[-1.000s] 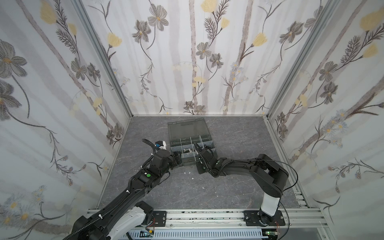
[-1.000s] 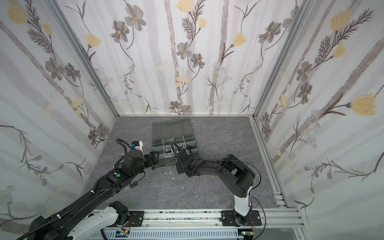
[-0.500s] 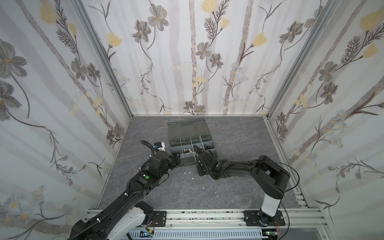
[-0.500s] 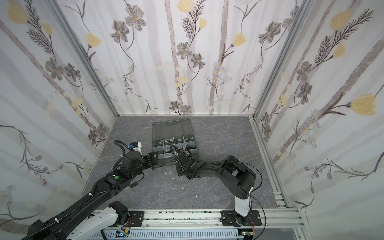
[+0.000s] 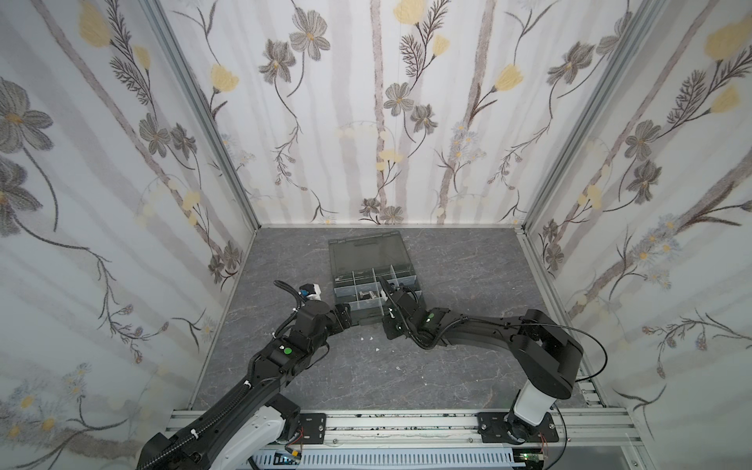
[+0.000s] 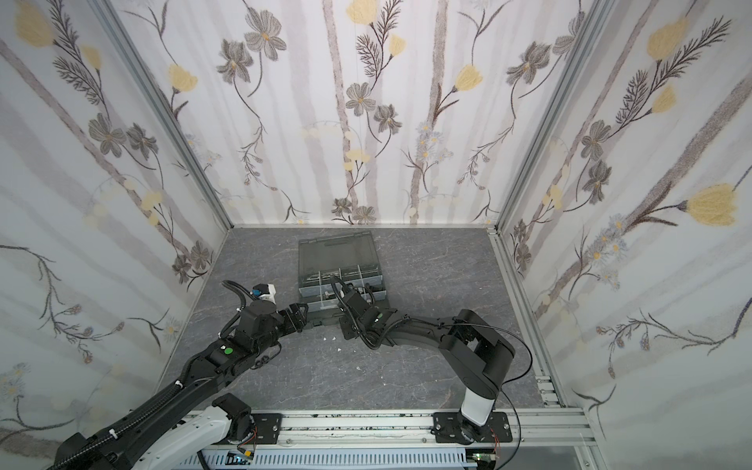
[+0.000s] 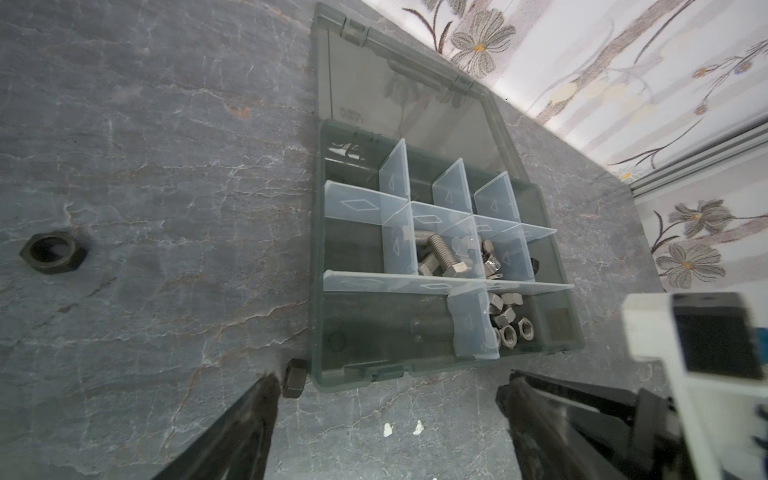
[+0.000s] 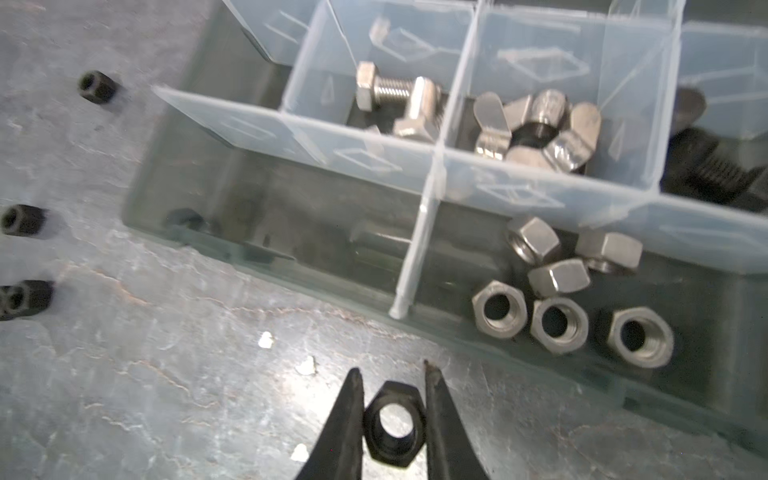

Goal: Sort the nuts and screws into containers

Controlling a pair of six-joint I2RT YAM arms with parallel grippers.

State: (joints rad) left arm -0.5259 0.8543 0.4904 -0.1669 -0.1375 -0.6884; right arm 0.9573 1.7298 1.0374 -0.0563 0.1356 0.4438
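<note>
On the grey table [image 5: 447, 366], well left of the organizer box [image 7: 318, 291], a large black hex nut [image 7: 52, 252] lies flat by itself. A smaller black nut [image 7: 294, 378] sits just beside the box's near left corner. The left gripper [image 7: 390, 380] hovers low in front of the box's near wall, its fingers [image 7: 249, 415] spread wide and holding nothing. The box stands toward the middle of the table's back edge, with its smoky lid [image 5: 366, 252] lying open toward that edge. In the middle row of cells, silver screws [image 8: 395, 102] share one cell. Wing nuts [image 8: 536, 124] fill the next cell to the right, and a black screw [image 8: 715, 166] lies beyond them. Silver hex nuts [image 8: 561, 291] cluster in the near right cell. The right gripper [image 8: 391, 368] is just in front of the near wall, among white flecks [image 8: 265, 339]. Its fingers are drawn narrow, pinching a black nut [image 8: 392, 424] by its flats.
</note>
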